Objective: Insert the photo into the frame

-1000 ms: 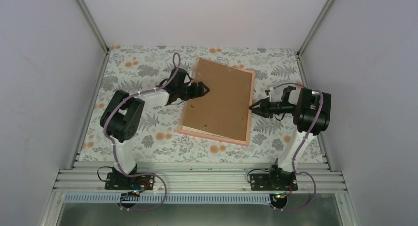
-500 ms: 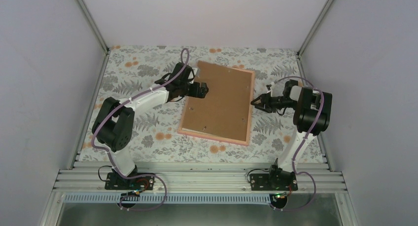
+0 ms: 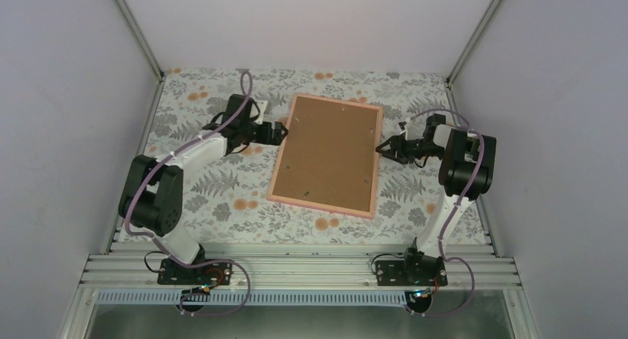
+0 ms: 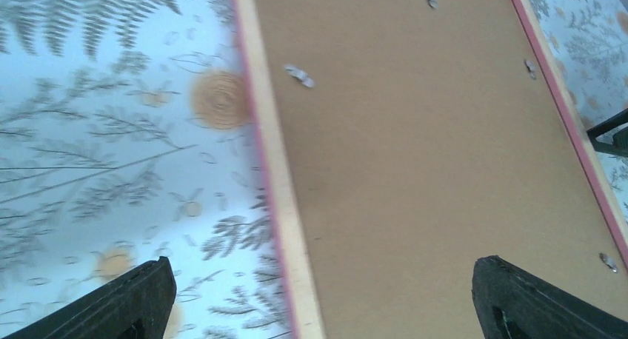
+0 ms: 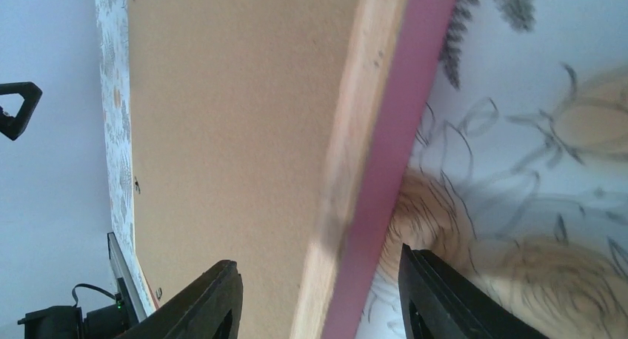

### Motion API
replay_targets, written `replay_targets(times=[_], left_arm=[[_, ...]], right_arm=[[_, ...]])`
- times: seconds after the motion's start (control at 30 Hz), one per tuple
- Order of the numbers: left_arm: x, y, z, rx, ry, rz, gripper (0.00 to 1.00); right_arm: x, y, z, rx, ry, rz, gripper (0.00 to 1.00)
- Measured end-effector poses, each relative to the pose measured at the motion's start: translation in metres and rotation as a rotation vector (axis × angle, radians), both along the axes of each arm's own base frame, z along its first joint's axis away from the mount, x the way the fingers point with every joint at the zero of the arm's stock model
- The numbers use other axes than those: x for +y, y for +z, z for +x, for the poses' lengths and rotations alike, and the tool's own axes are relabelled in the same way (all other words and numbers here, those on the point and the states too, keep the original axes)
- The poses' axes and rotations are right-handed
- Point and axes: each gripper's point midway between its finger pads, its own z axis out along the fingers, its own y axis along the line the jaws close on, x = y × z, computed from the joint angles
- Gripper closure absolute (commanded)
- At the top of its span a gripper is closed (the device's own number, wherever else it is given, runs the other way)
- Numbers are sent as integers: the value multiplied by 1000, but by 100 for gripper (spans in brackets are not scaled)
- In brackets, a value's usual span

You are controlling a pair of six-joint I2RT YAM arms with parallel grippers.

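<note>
- The left gripper [image 3: 284, 131] has its fingers [image 4: 141, 298] spread wide and empty, with the frame [image 3: 318, 206] edge just ahead of them.
- The right gripper [image 3: 382, 148] has its fingers [image 5: 215, 302] apart, gripping nothing, at the opposite long edge.
- The frame lies flat between both grippers on the floral table [image 3: 222, 180], back up, with the brown board [image 3: 329, 150] filling it.

Two arms [image 3: 198, 151] of white links and bulky black joints, black fingers [image 4: 129, 306], purple cables [image 3: 243, 78] looped along each

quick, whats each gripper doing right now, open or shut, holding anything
left gripper: open, holding nothing
right gripper: open, jaws apart over the edge of the frame, gripping nothing
</note>
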Motion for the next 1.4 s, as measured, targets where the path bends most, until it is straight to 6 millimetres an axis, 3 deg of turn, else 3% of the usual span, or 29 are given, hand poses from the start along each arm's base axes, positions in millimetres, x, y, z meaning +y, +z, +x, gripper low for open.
replay_targets(times=[0.17, 0.33, 0.5, 0.7, 0.87, 1.0, 1.13, 1.27, 1.4], left_arm=[[38, 8, 5, -45, 3, -7, 0], [56, 16, 1, -112, -59, 33, 0], [72, 6, -19, -105, -110, 57, 0], [102, -4, -17, -77, -85, 98, 13], [110, -21, -15, -30, -96, 144, 20], [112, -33, -18, -3, -129, 177, 21], [112, -34, -19, -17, -175, 211, 21], [113, -36, -21, -28, -205, 242, 20], [110, -38, -25, -37, -242, 273, 23]], right_arm=[[11, 0, 16, -33, 33, 0, 46], [26, 0, 29, -68, 75, -6, 45], [51, 0, 36, -113, 140, -9, 44], [86, 0, 36, -151, 221, 11, 43], [101, 3, 31, -168, 264, 3, 36], [100, 13, 26, -201, 282, -59, 29], [104, 45, 27, -297, 312, -105, 30], [138, 76, 26, -401, 386, -117, 36], [185, 80, 11, -426, 480, -104, 42]])
